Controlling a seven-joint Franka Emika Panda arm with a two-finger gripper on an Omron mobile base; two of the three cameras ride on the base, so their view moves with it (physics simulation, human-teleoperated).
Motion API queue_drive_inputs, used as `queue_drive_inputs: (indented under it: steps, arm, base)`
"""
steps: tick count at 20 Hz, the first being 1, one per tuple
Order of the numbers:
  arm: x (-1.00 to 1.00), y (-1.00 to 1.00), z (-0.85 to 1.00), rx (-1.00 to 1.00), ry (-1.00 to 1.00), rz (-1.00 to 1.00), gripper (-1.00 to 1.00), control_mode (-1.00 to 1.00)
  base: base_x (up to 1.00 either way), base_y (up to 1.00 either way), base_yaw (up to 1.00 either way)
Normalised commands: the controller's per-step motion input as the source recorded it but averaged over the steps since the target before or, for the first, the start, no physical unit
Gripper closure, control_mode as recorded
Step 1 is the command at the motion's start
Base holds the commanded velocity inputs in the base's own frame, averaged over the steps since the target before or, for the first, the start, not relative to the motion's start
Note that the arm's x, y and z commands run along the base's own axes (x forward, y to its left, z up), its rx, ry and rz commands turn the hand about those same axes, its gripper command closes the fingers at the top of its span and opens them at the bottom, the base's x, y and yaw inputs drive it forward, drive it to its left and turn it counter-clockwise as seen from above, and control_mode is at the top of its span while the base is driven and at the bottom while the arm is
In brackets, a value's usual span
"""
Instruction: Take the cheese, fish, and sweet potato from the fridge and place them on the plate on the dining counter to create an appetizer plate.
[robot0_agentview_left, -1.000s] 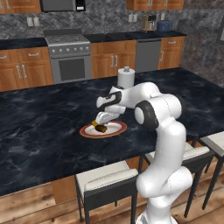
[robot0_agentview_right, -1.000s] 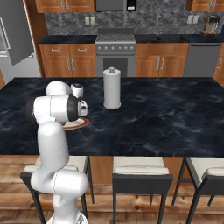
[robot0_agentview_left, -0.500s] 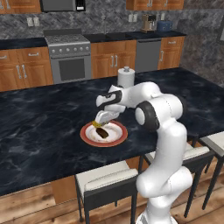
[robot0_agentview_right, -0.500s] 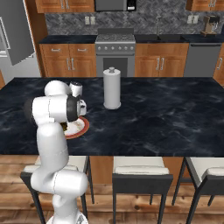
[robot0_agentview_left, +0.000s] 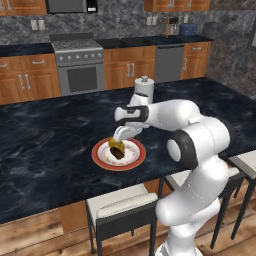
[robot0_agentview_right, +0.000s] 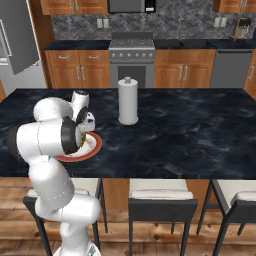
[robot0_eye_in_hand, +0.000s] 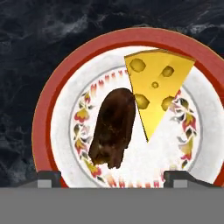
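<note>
My claw (robot0_eye_in_hand: 112, 177) is spread wide just above the plate (robot0_eye_in_hand: 52, 92) on the worktop (robot0_agentview_left: 45, 145); potato (robot0_eye_in_hand: 113, 127) and cheese (robot0_eye_in_hand: 155, 94) lie on it, touching. I'd lift straight up, clear both, then go for the fish.

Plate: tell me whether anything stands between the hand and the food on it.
Nothing visible does. The hand hangs open straight above the plate on the dining counter. The cheese and the sweet potato lie side by side on the plate, in open sight between the fingertips.
</note>
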Motion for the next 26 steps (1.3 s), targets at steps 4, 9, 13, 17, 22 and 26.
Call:
queue_drive_inputs:
  steps: [4, 9, 13, 17, 22, 26]
  arm:
    - [-0.85, -0.66, 1.0, 0.0, -0.24, 0.0, -1.0, -1.0]
    - [-0.9, -0.73, 1.0, 0.0, -0.31, 0.0, -1.0, -1.0]
    - [-1.0, -0.6, 0.99, 0.0, -0.33, -0.01, -1.0, -1.0]
    - [-1.0, -0.33, 0.99, 0.0, -0.22, -0.01, -1.0, -1.0]
    - [-0.96, -0.14, 0.86, 0.0, -0.09, 0.0, -1.0, -1.0]
    - [-0.83, 0.0, 0.33, 0.0, -0.08, -0.03, -1.0, -1.0]
  base:
    - [0.0, 0.0, 0.0]
    - [0.0, 0.0, 0.0]
    - [0.0, 0.0, 0.0]
    - [0.0, 0.0, 0.0]
    - [0.0, 0.0, 0.0]
    - [0.0, 0.0, 0.0]
